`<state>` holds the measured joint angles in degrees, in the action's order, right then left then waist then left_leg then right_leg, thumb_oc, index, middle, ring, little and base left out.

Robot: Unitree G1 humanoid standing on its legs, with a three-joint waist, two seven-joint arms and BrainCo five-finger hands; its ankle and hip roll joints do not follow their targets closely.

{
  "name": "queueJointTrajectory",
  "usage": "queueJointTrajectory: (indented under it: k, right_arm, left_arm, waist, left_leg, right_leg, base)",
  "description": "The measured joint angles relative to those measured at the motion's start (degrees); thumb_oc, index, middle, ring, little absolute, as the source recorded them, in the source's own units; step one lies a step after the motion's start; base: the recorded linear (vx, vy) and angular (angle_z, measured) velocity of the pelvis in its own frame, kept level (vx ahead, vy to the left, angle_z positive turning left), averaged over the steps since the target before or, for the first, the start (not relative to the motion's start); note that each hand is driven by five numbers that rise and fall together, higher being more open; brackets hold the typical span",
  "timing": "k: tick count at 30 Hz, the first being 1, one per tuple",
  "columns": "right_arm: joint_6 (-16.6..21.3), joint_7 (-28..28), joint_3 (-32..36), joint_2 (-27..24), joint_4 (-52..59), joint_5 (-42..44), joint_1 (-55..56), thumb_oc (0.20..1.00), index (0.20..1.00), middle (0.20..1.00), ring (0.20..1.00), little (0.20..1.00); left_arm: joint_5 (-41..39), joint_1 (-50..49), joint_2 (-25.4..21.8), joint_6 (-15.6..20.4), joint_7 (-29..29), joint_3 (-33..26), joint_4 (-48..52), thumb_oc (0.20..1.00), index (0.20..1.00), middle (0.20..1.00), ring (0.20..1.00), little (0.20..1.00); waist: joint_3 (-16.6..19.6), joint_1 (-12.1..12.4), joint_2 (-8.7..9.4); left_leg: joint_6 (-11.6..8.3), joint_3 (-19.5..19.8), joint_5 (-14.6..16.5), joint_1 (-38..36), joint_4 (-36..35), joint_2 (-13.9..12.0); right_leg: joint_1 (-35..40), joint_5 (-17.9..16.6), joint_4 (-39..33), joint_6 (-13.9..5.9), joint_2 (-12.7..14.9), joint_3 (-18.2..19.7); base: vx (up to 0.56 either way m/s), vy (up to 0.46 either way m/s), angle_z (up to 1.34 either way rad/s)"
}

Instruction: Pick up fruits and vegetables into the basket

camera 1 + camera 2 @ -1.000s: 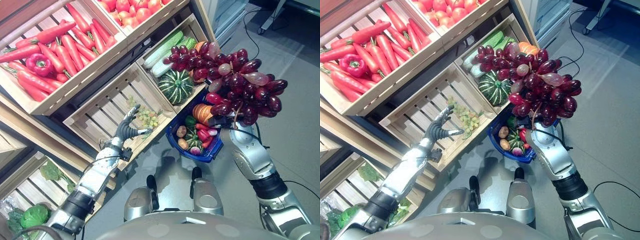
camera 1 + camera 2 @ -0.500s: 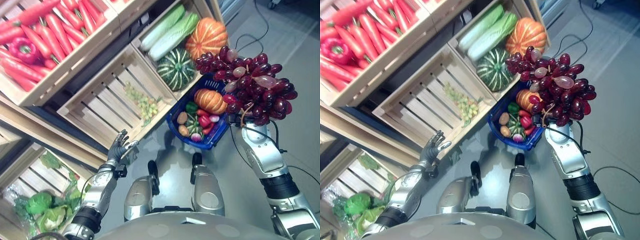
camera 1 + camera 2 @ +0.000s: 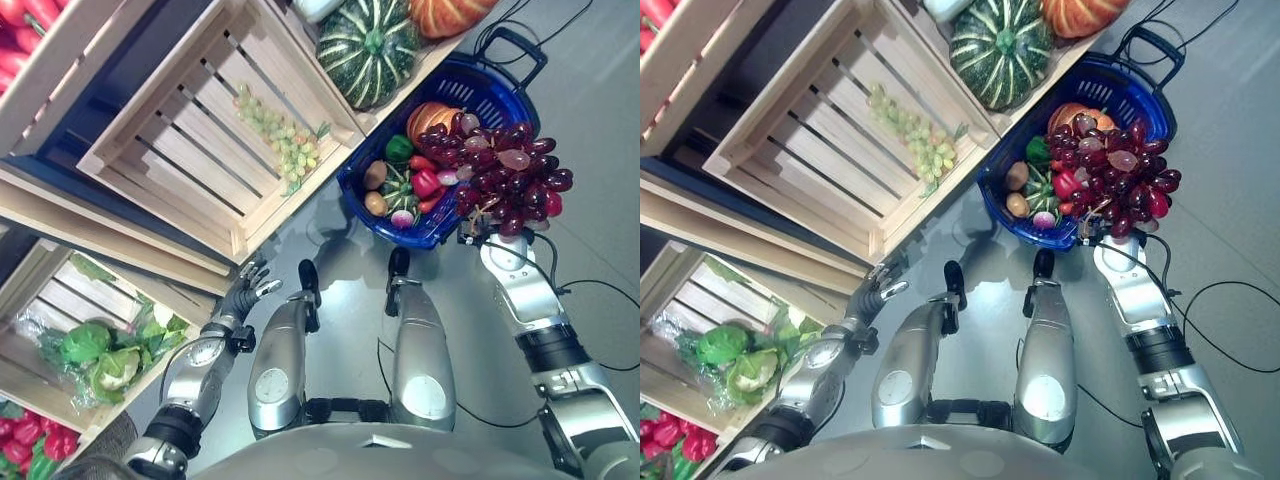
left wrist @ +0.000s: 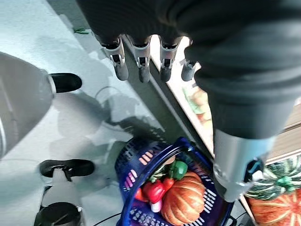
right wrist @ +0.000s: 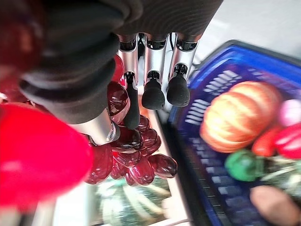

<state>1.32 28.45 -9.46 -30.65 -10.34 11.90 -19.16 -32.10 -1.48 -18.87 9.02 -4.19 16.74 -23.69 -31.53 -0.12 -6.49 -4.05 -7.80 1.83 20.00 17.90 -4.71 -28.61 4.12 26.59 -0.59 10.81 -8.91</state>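
The right hand [image 5: 141, 70] holds a large bunch of dark red grapes [image 3: 505, 180] up over the near edge of the blue plastic shopping basket [image 3: 500, 85], its fingers [image 5: 153, 89] curled down against the fruit and pinching the bunch where the stem meets the palm; the grapes hang above the basket's rim and partly hide what lies beneath them. The basket stands on the grey floor [image 3: 590, 110] just in front of the wooden shelving, its black handle [image 3: 520, 45] lying back over the far rim. Inside it lie a small ribbed orange pumpkin [image 4: 183, 200], a green pepper [image 3: 398, 148], a red pepper [image 3: 427, 183], a brown potato [image 3: 375, 174], a small striped green gourd [image 3: 388, 188] and a pink-and-white radish [image 3: 403, 218], all crowded together. The left hand [image 3: 245, 290] hangs low beside the bottom wooden crate, its fingers [image 4: 141, 59] straight and slightly spread, touching nothing. Above it, a slatted pale wooden crate [image 3: 180, 140] holds a small bunch of green grapes [image 3: 280, 145] lying toward its near corner. A large striped green squash [image 3: 370, 45] sits in the neighbouring crate with a big orange pumpkin [image 3: 445, 12] just beside it. Leafy green lettuces [image 3: 100, 355] fill the lowest crate.
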Motion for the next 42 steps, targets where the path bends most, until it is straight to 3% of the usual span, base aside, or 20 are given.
queueJointTrajectory:
  k: [7,16,23,34,42]
  right_arm:
    - [-1.7,-0.6,-0.3,-1.1,-7.5,3.0,-5.3,0.200,0.200,0.200,0.200,0.200]
    - [-3.2,-5.3,0.7,-4.4,-21.2,10.7,-15.2,0.200,0.200,0.200,0.200,0.200]
    - [-5.2,-8.7,2.1,-4.9,-32.4,18.1,-21.4,0.200,0.200,0.200,0.200,0.200]
    - [-12.1,-22.0,2.6,-6.8,-49.6,27.8,-25.4,0.200,0.200,0.200,0.200,0.200]
    - [-13.3,-26.8,3.0,-8.1,-53.9,28.7,-27.6,0.200,0.200,0.200,0.200,0.200]
  left_arm:
    - [0.0,0.6,-0.4,-0.1,0.4,1.5,0.0,1.000,1.000,1.000,1.000,1.000]
    - [0.0,0.7,-4.8,0.3,1.5,1.4,0.1,1.000,1.000,1.000,1.000,1.000]
    - [-0.6,0.6,-4.9,1.2,1.6,1.3,0.5,1.000,1.000,1.000,1.000,1.000]
    - [-0.5,0.0,-7.3,2.5,1.6,1.3,2.5,1.000,1.000,1.000,1.000,1.000]
    - [-0.5,0.1,-9.0,3.5,1.3,1.3,5.3,1.000,1.000,1.000,1.000,1.000]
  waist:
    - [-0.2,1.0,-0.47]
    - [-0.1,4.4,-0.62]
    - [-0.1,6.5,-0.64]
    - [-0.1,8.3,-0.67]
    - [-0.1,8.5,-0.68]
  left_leg:
    - [-0.09,1.3,-0.1,4.6,2.0,0.9]
    - [-0.19,2.6,-0.1,12.9,6.0,1.9]
    - [-0.14,3.2,-0.1,18.6,8.1,2.3]
    - [-0.14,4.3,-0.1,24.6,10.0,3.0]
    - [-0.16,4.6,-0.1,26.8,11.2,3.3]
  right_leg:
    - [-4.7,1.7,3.9,0.33,1.6,-0.8]
    - [-12.9,3.3,9.2,1.07,3.3,-1.1]
    - [-18.3,3.6,11.7,1.52,4.2,-1.1]
    - [-23.7,4.1,13.7,1.61,4.6,-1.3]
    - [-25.5,4.0,14.3,1.74,4.9,-1.4]
  base:
    - [-0.01,-0.010,0.11]
    - [-0.01,-0.013,0.11]
    - [-0.01,-0.035,0.06]
    - [0.00,-0.039,0.04]
    - [-0.01,-0.022,0.02]
